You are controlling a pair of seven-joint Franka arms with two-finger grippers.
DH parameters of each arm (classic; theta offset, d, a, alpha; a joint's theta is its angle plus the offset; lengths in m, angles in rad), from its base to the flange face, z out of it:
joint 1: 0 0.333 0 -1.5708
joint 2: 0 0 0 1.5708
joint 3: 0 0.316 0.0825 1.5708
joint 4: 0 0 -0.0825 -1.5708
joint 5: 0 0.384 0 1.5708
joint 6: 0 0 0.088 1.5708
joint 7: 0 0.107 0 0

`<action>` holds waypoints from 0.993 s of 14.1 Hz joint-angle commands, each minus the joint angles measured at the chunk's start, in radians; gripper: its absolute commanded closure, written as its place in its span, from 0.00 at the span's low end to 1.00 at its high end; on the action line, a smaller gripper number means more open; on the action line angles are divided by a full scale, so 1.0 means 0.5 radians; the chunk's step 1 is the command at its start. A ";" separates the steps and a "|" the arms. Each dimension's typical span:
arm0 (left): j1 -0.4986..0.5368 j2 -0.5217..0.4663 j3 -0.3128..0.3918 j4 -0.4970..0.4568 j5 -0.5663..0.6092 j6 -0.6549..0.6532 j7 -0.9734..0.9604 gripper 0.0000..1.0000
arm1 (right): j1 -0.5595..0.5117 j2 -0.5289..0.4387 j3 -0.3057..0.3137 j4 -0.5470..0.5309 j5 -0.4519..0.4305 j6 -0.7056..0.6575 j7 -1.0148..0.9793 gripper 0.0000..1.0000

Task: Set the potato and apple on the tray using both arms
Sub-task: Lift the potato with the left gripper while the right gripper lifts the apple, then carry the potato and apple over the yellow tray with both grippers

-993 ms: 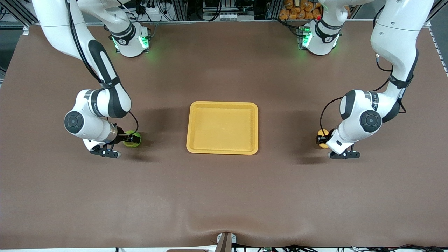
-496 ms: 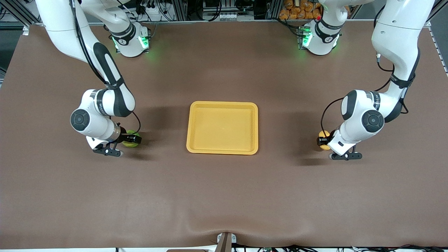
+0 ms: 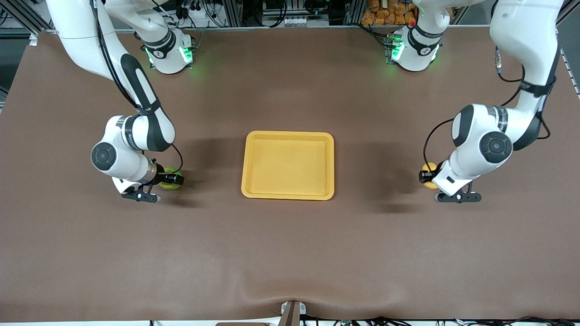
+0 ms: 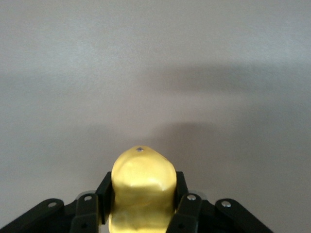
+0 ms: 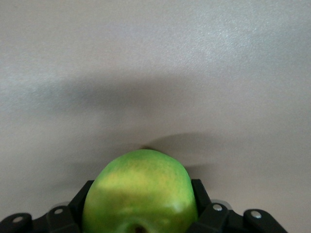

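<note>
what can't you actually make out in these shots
- Apple, front view: mostly covered by the right claw and wrist.
- Potato, front view: half hidden by the left claw.
- Both wrist views: the bottom edge cuts off potato and apple; fingertips hidden.
- Tray: absent from both wrist views.

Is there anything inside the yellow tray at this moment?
Nothing lies in the tray; its whole floor shows bare. The apple is in the right gripper and the potato in the left gripper, both beside the tray.
</note>
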 commanded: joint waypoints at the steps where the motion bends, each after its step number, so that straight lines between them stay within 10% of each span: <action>1: -0.023 -0.101 -0.062 0.029 0.051 -0.129 -0.045 1.00 | -0.008 -0.104 -0.024 0.128 0.030 -0.294 -0.018 1.00; 14: -0.792 0.193 -0.112 0.679 0.051 -0.457 -0.771 1.00 | 0.001 -0.340 -0.040 0.312 0.024 -0.829 0.010 1.00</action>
